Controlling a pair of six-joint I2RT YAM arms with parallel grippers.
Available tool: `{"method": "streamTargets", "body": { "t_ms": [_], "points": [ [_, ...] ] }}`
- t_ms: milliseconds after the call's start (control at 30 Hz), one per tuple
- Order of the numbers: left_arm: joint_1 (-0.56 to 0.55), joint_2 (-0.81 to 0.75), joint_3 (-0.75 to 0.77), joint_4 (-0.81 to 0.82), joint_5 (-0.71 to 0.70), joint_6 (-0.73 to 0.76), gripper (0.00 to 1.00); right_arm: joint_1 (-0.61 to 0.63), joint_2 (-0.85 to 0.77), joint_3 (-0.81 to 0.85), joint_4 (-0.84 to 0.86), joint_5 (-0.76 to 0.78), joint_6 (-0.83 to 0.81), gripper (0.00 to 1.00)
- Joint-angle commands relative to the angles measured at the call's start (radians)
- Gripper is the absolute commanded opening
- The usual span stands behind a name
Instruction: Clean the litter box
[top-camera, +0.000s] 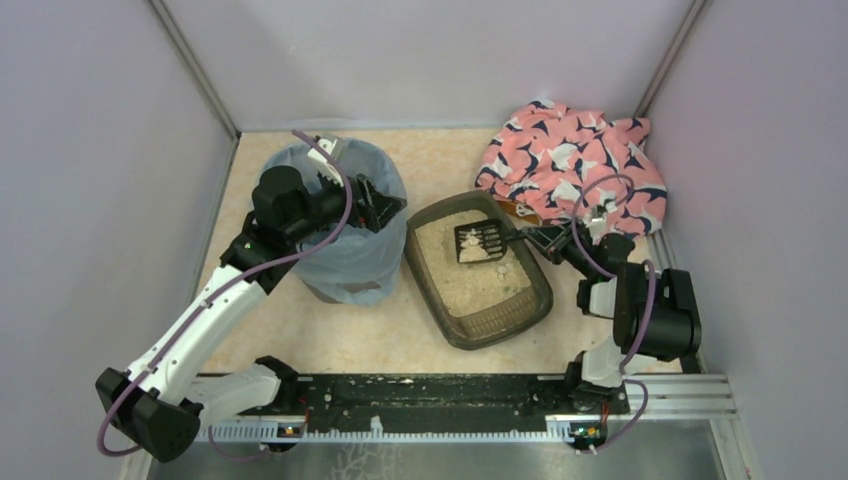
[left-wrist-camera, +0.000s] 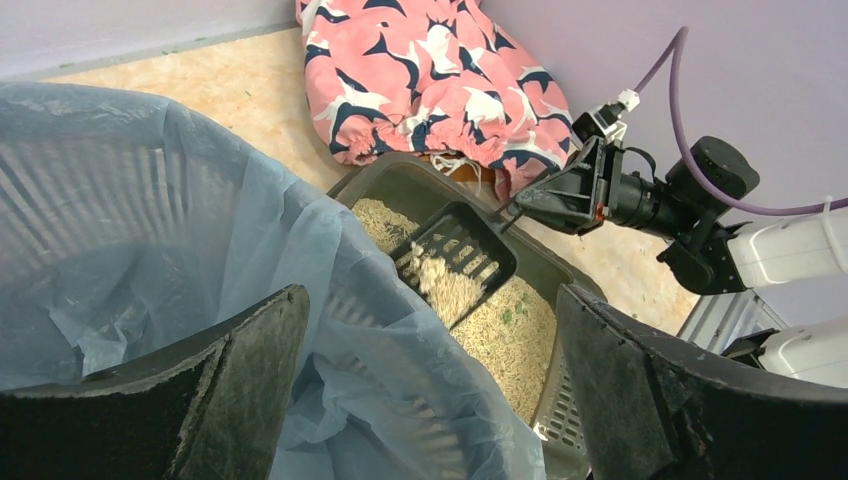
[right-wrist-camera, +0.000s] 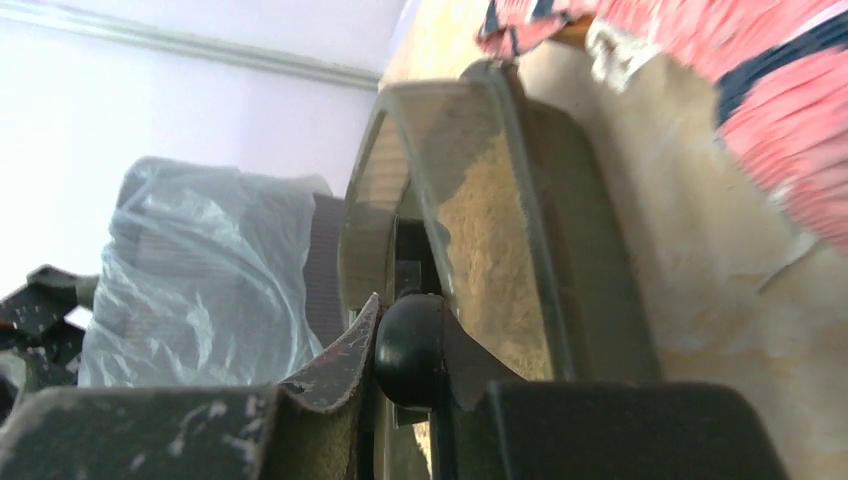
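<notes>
Two arms, and one each of everything else: one litter box (top-camera: 428, 285), one bin (top-camera: 350, 255) lined with a blue bag, one black slotted scoop (top-camera: 480, 243), and one pink patterned cloth (top-camera: 575, 165).

The litter box lies at an angle on the tan table (top-camera: 330, 340), just right of the bin. Its far corner is close against the cloth, and beige litter covers its floor.

The left gripper (top-camera: 385, 210) hangs over the rim of the bin with its fingers spread wide and nothing between them. The right gripper (top-camera: 530, 240) reaches in from the box's right side and is clamped on the scoop's handle, with the blade over the far half of the box.

The top view alone shows the whole layout and both arms from base to wrist.

The left wrist view gives a closer look than the overhead one: a small heap of litter on the scoop's slotted blade, and a few green specks in the litter beside it (whether the blade touches the bed below cannot be told).

The right wrist view shows the grip itself, with the fingers pressed against the rounded black end of the handle, and the box's rim seen edge-on beyond.
</notes>
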Motion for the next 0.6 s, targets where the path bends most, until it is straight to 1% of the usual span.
{"method": "streamTargets", "body": {
  "t_ms": [0, 33, 100, 133, 167, 233, 267, 333, 367, 467, 500, 567],
  "points": [
    [0.002, -0.009, 0.008, 0.023, 0.017, 0.001, 0.99, 0.031, 0.010, 0.027, 0.107, -0.020, 0.026, 0.00],
    [0.002, -0.011, -0.001, 0.035, 0.018, -0.002, 0.99, 0.046, 0.007, 0.028, 0.099, -0.016, 0.023, 0.00],
    [0.003, -0.002, 0.015, 0.015, 0.018, 0.002, 0.99, -0.021, -0.010, 0.007, 0.062, 0.001, -0.004, 0.00],
    [0.003, -0.001, 0.022, 0.002, 0.015, 0.004, 0.99, -0.046, -0.012, -0.011, 0.071, 0.015, -0.003, 0.00],
    [0.003, -0.005, 0.017, 0.007, 0.017, 0.003, 0.99, -0.026, -0.005, -0.007, 0.088, 0.005, 0.004, 0.00],
    [0.002, -0.011, -0.001, 0.042, 0.022, -0.001, 0.99, 0.053, 0.007, 0.010, 0.085, -0.022, 0.003, 0.00],
    [0.003, -0.005, 0.002, 0.042, 0.022, 0.001, 0.99, 0.043, -0.001, 0.000, 0.070, -0.014, -0.007, 0.00],
    [0.002, 0.013, 0.028, 0.012, 0.029, 0.005, 0.99, -0.043, -0.025, -0.021, 0.015, 0.003, -0.044, 0.00],
    [0.003, 0.013, 0.032, 0.004, 0.037, 0.005, 0.99, -0.054, -0.028, -0.027, 0.021, 0.008, -0.043, 0.00],
    [0.003, 0.000, -0.004, 0.054, 0.044, -0.002, 0.99, 0.052, -0.022, 0.006, 0.013, -0.009, -0.043, 0.00],
    [0.003, 0.000, -0.009, 0.058, 0.039, -0.001, 0.99, 0.050, -0.030, 0.005, -0.006, 0.004, -0.053, 0.00],
    [0.003, 0.004, 0.004, 0.037, 0.031, 0.003, 0.99, -0.017, -0.046, -0.007, -0.046, 0.022, -0.069, 0.00]
  ]
}}
